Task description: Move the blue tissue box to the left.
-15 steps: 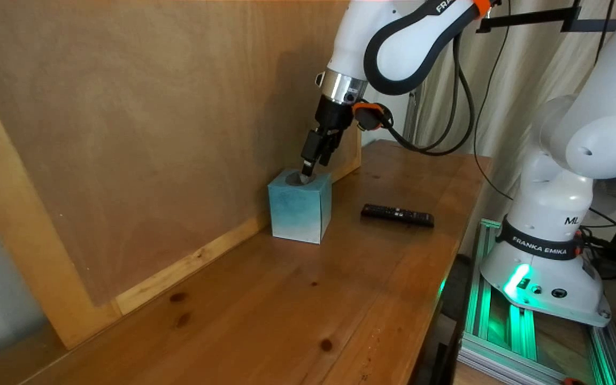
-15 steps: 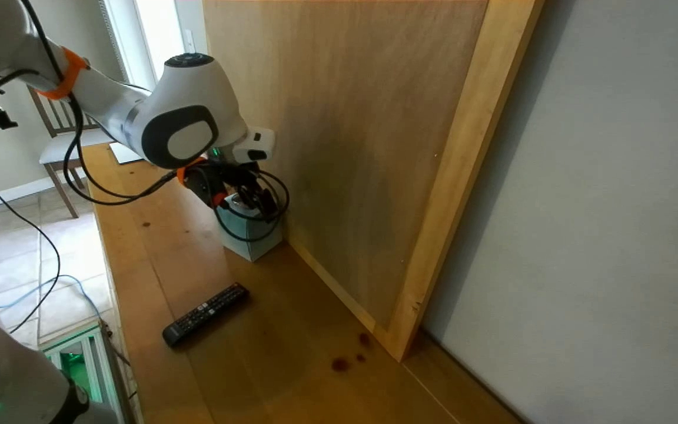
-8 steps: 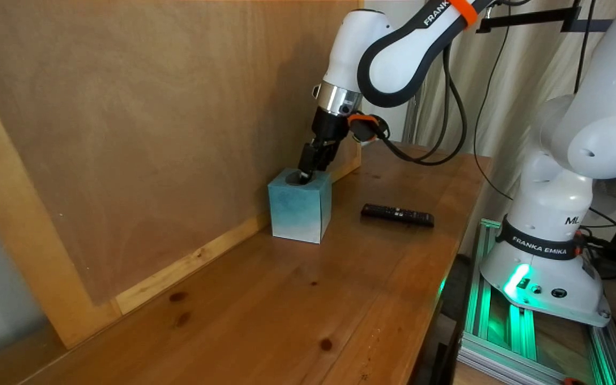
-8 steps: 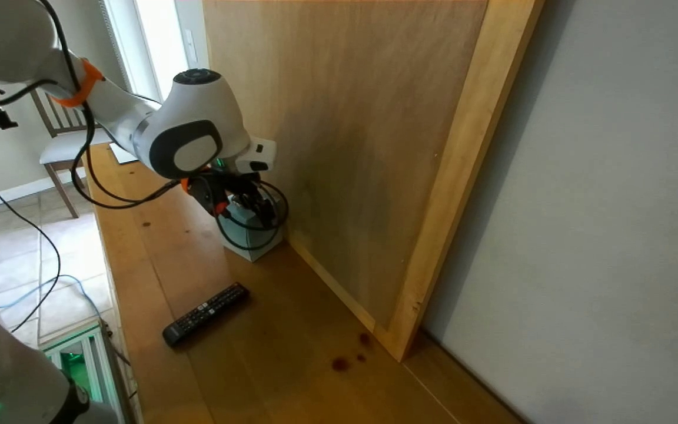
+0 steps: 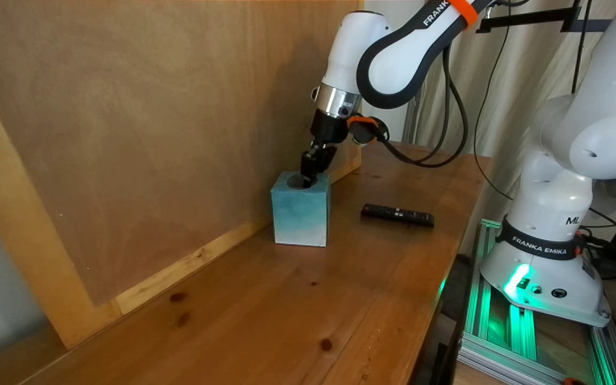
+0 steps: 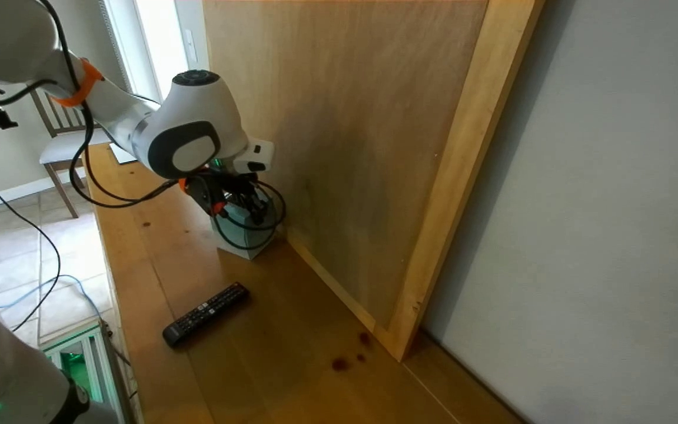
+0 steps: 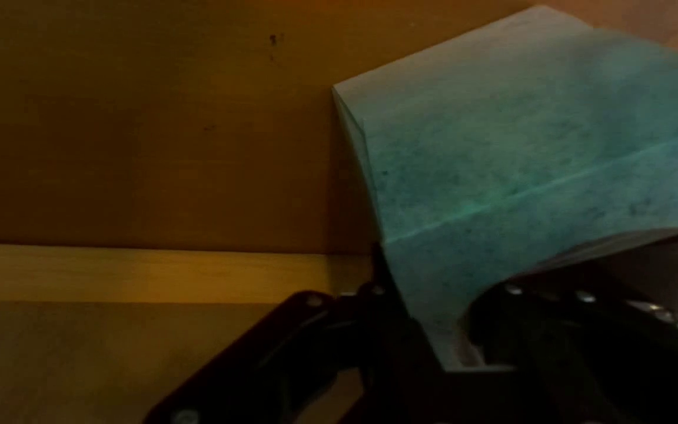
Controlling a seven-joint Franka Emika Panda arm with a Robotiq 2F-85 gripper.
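Observation:
The blue tissue box (image 5: 300,216) stands upright on the wooden table close to a wooden panel. In an exterior view the box (image 6: 251,238) is partly hidden behind my wrist and its cables. My gripper (image 5: 310,182) points down at its top edge. The wrist view shows one of my fingers (image 7: 504,335) inside the oval hole and the opposite one lying along the outer side of the box (image 7: 527,141). The strip of cardboard between them is not pinched yet; my gripper (image 7: 433,282) is still closing on the box wall. The fingertips are dark and partly hidden.
A black remote control (image 5: 397,215) lies on the table (image 5: 265,321) beside the box, on the robot's side. The upright wooden panel (image 5: 153,133) rises along the far edge, right behind the box. Loose black cables (image 6: 121,200) hang from the arm.
My gripper has come down into the top of the box and its fingers are closing in on the wall. The box has turned slightly and shifted a little away from the panel.

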